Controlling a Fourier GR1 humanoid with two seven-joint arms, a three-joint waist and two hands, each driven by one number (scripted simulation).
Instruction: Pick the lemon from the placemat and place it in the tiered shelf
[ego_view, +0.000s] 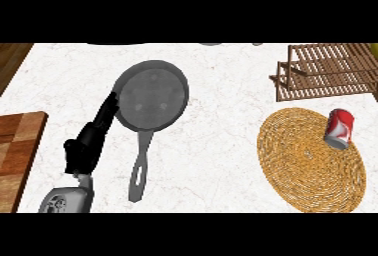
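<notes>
Spanning the whole view, one white marbled worktop (214, 150) carries every item, and its edges are cut off on most sides. One round placemat (310, 160) of coiled woven straw lies at the right; its lower rim runs out of view. One tiered shelf (328, 70) of brown wooden slats stands beyond the placemat at upper right, its right end cut off. One wooden cutting board (18, 155) with a block pattern lies at the left edge, only partly in view. One grey metal frying pan (151, 97) sits at centre left, round with a long straight handle pointing toward the viewer. One grey forearm enters at lower left, ending in the left hand (85, 147); its black fingers (109, 107) extend straight alongside the pan's left rim and hold nothing. One red and white can (340, 128) lies tilted on the placemat's upper right part. No lemon can be made out on the placemat or shelf. The right hand is out of view.
</notes>
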